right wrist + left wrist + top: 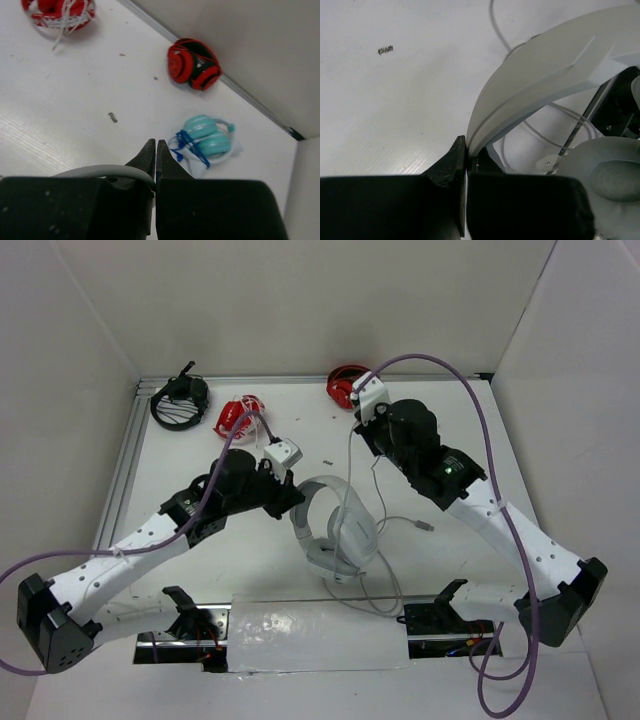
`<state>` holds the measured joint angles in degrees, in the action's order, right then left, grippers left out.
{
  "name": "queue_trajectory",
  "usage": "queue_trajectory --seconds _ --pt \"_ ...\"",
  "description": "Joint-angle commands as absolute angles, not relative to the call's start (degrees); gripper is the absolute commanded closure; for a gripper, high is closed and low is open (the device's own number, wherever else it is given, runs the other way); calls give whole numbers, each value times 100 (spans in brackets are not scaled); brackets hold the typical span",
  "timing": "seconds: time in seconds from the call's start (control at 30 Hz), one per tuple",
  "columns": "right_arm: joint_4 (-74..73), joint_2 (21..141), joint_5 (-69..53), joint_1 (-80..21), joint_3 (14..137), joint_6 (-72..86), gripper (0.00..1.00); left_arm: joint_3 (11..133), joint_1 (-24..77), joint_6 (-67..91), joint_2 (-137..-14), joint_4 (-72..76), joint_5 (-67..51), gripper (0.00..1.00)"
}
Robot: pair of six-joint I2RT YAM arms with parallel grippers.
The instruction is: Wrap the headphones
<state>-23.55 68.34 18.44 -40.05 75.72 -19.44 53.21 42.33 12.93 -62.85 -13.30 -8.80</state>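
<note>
The large white headphones are held up above the table's middle, earcups toward the front. My left gripper is shut on the left side of their wide headband, with the jaws pinching its edge; one earcup shows at the right. The thin grey cable runs from the headphones up to my right gripper. That gripper is shut, and the cable curves into its jaws. More cable loops at the front, and its plug lies to the right.
Red headphones, red-and-white headphones and black headphones lie along the back. Small light-blue headphones lie near the back right corner, hidden under my right arm in the top view. Walls enclose the table.
</note>
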Motion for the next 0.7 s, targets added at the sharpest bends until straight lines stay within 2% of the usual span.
queue_trajectory --seconds 0.0,0.13,0.27,0.53,0.67 --pt "-1592 6742 514 -3719 7208 -1705 100 5598 4280 1187 -5820 -888 -1624 100" --pt "-1406 6820 36 -3630 7031 -1670 95 5590 4289 1002 -5581 -782 -2529 100" --pt "-1319 7249 -62 -3542 7163 -1372 100 5546 4307 984 -5379 -660 -3329 100" --pt "-389 7497 -1141 -3340 6470 -774 100 5958 4307 1239 -5282 -782 -3376 100" --pt "315 7304 -1949 -3322 5759 -650 80 6573 4307 1503 -5414 -1054 -2577 100"
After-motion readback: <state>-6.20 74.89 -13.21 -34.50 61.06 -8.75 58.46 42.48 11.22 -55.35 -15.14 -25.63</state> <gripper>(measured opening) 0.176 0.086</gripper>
